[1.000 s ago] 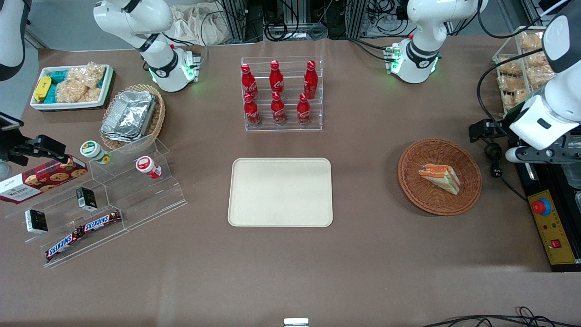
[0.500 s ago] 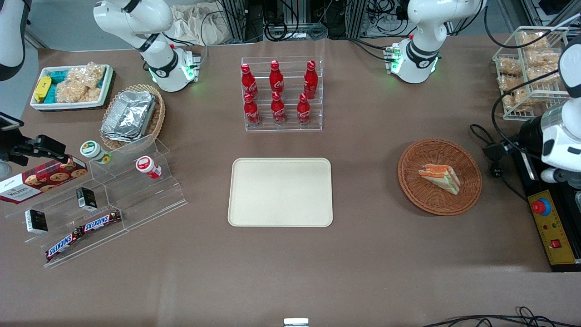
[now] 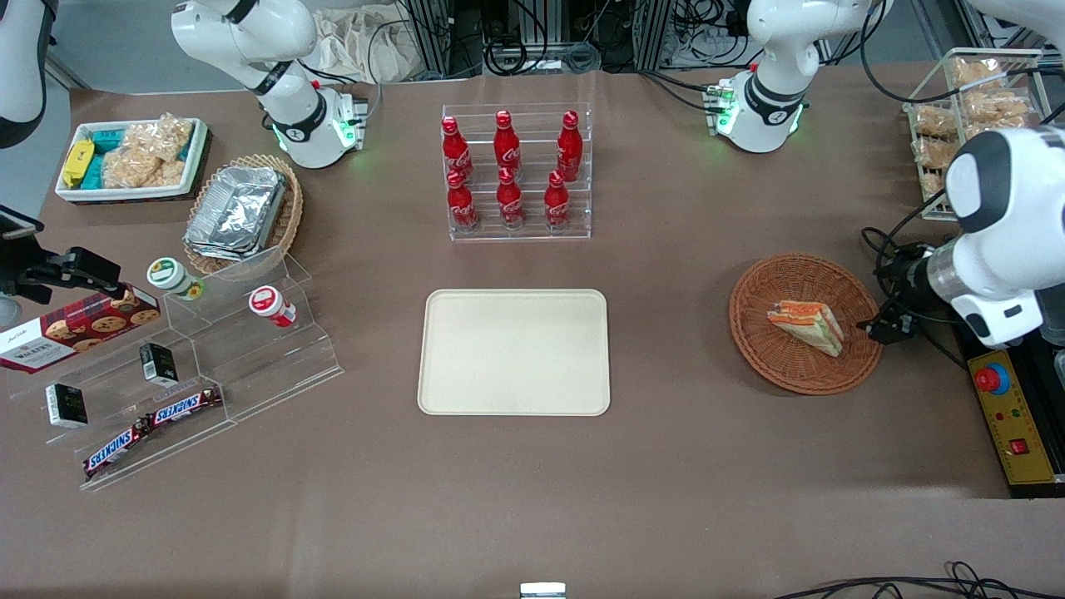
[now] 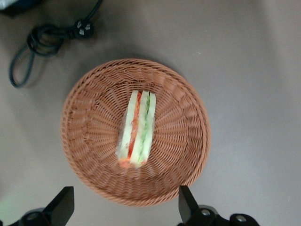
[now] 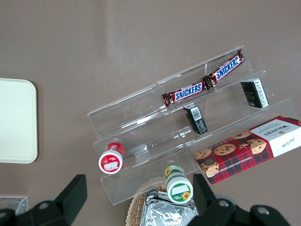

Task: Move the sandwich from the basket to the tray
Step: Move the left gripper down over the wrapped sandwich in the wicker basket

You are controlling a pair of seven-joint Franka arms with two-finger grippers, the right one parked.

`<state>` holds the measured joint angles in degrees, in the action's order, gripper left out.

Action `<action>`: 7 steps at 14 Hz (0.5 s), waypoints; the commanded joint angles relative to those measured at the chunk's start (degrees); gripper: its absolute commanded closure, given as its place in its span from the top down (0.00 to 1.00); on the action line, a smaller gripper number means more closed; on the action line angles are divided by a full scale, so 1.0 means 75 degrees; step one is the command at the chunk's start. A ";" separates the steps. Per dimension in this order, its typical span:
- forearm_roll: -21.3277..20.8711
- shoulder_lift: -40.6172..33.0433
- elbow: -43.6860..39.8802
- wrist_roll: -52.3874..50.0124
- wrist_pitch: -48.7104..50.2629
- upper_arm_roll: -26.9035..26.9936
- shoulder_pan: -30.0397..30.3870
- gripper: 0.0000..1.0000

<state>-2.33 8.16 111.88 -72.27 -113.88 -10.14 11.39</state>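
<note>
The sandwich (image 3: 805, 326) lies in the middle of the round reddish-brown basket (image 3: 782, 366), toward the working arm's end of the table. In the left wrist view the sandwich (image 4: 136, 129) shows its pale bread with orange and green layers, resting on the basket's weave (image 4: 178, 117). My left gripper (image 3: 889, 326) hangs above the basket's rim, on the side away from the tray. It is open and holds nothing (image 4: 124, 207), its fingertips (image 4: 186, 202) spread wide over the rim. The cream tray (image 3: 514, 351) lies bare at the table's middle.
A black cable with a plug (image 4: 47, 35) lies on the table beside the basket. A yellow control box with a red button (image 3: 1011, 416) sits at the working arm's table edge. An acrylic rack of red bottles (image 3: 516, 170) stands farther from the camera than the tray.
The working arm has swung in from the table's edge toward the basket, bringing its gripper over the rim. The sandwich, basket and tray have not moved.
</note>
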 commanded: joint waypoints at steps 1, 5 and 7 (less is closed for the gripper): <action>-0.0100 -0.0080 0.0946 -0.1002 -0.1112 -0.0042 0.0168 1.00; -0.0100 -0.0045 0.1839 -0.1333 -0.2322 -0.0054 0.0180 1.00; -0.0146 0.0072 0.2027 -0.1333 -0.2487 -0.0054 0.0157 1.00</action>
<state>-2.35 8.91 125.33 -80.48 -130.77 -10.14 12.45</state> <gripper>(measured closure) 0.000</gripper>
